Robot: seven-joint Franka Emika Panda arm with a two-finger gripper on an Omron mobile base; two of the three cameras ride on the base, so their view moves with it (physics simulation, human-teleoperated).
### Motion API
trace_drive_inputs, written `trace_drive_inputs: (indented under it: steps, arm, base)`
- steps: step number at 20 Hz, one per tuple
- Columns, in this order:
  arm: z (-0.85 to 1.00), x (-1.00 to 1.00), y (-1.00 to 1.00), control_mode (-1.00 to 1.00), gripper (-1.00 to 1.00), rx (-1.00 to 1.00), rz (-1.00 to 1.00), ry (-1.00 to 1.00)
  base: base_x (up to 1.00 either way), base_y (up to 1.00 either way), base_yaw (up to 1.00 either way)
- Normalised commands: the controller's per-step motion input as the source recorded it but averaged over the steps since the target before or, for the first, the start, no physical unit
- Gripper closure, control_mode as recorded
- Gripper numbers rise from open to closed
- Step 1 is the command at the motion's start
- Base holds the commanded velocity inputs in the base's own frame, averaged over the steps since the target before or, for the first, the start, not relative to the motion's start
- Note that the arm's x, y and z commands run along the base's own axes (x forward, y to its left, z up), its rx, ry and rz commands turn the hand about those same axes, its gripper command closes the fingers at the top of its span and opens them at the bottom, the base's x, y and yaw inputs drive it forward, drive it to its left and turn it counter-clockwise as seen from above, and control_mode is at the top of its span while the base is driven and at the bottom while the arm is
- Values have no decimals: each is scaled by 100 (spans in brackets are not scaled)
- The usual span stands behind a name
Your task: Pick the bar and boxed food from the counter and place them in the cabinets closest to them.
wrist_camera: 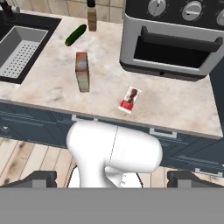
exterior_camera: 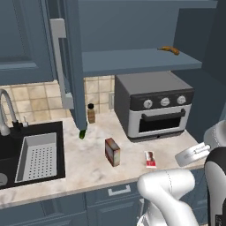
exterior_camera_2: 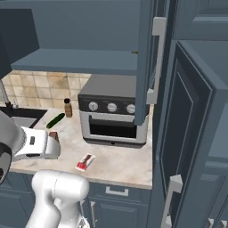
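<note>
1. One bar (wrist_camera: 130, 99) lies flat on the counter (wrist_camera: 52, 87), in front of the single toaster oven (wrist_camera: 175, 39).
2. One boxed food (wrist_camera: 82, 71) stands upright, well left of the bar.
3. One brown bottle (exterior_camera: 91, 113) and one cucumber (wrist_camera: 75, 35) sit nearer the sink (exterior_camera: 26, 150).
4. The gripper (wrist_camera: 111, 178) stands wide, holding nothing, off the counter.
5. On the open cabinets' (exterior_camera: 70, 66) shelf lies one yellowish item (exterior_camera: 169, 50), possibly a banana.

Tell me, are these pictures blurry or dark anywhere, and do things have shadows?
Left base view: soft, slightly fuzzy, evenly lit; the boxed food casts hardly any shadow on the counter. Right base view: the open cabinets look dim inside. Hand view: clearest, with the bar easy to make out; no glare.
</note>
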Motion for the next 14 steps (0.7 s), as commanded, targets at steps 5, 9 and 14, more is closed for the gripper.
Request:
trace_drive_inputs:
  steps: [5,9,14]
  arm:
    - [0,8,11,-100,-100,0,0,0]
    - [0,13,14,-100,-100,0,-2,0]
    - [0,16,15,-100,-100,1,-1,0]
  base:
    - [0,0,0]
    - [0,0,0]
    - [0,0,0]
